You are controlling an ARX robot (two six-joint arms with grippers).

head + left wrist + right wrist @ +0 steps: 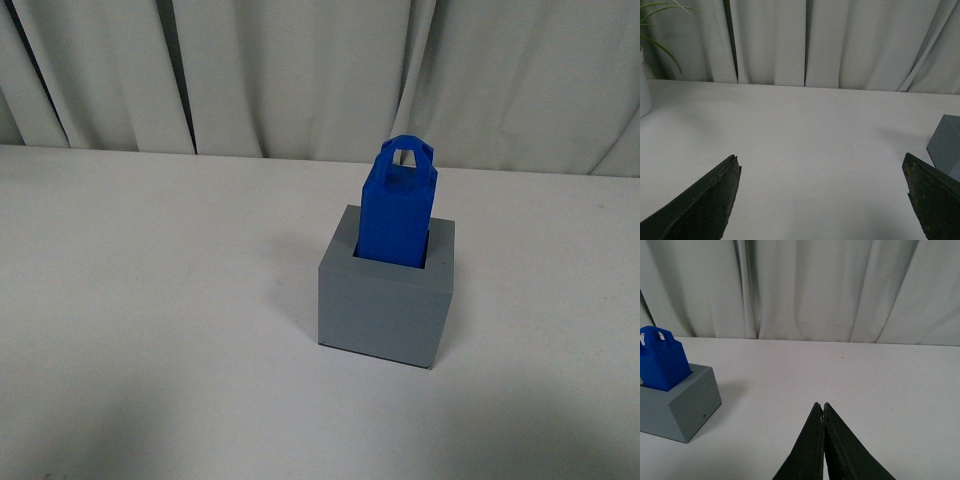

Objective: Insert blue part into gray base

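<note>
- The blue part [398, 205] stands upright in the square recess of the gray base [385, 300], its loop handle uppermost; the insertion looks done, or very nearly.
- What remains, by judgement, is only to check that it is fully seated; no grasp is in hand.
- The left tool [822, 192] is spread wide and empty, with a corner of the base just beside one finger.
- The right tool [823, 412] is pressed together, holding nothing, well apart from the base on the bench [150, 300].
</note>
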